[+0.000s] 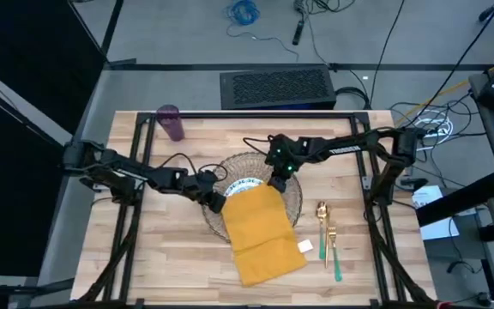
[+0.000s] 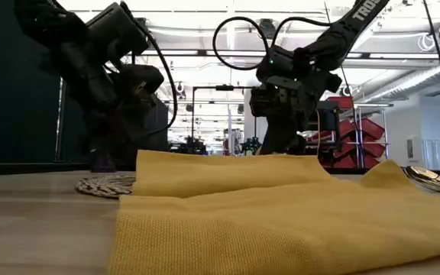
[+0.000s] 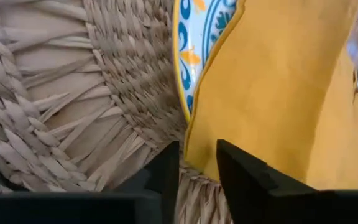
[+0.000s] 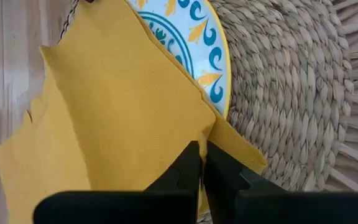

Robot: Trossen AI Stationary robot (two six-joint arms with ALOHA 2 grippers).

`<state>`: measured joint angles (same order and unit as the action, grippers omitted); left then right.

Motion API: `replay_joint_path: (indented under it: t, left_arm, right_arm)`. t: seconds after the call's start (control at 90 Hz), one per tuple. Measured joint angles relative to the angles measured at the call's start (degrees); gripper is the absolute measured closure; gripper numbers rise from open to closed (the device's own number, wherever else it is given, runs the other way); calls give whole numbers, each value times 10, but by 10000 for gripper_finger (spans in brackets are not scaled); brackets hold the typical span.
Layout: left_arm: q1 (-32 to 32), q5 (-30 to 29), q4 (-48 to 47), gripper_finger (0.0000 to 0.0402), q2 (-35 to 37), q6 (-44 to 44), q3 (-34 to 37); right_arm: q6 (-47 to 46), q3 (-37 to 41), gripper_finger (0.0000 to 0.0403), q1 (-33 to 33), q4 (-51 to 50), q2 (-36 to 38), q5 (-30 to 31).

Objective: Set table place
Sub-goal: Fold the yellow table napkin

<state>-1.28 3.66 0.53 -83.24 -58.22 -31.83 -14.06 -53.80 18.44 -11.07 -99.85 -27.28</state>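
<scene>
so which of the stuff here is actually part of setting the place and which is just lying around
Part of the job:
- woven mat
- patterned plate, half under the napkin
- yellow napkin, its corners at the left gripper and the right gripper
- fork and spoon
- purple cup

Just lying about:
- black mesh box past the table
- cables on the floor

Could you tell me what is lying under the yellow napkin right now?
The yellow napkin covers most of the blue-patterned plate, which sits on the woven straw mat; its lower half lies on the wooden table. The plate's covered part cannot be seen.
</scene>
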Motion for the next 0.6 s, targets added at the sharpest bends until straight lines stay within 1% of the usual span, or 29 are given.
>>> replay_joint_path:
  t: [0.1,0.156,0.433,0.6]
  left_arm:
    - [0,0,1,381,0,1,0]
    - [0,1,1,394,0,5,0]
    - [0,4,9,401,0,18,-2]
    - [-7,38,23,401,0,34,-24]
  right_arm:
    - [0,0,403,0,0,0,2]
    - [0,0,403,0,0,0,2]
    - [-1,0,403,0,-12,0,3]
    - [-2,0,403,-2,-32,8,3]
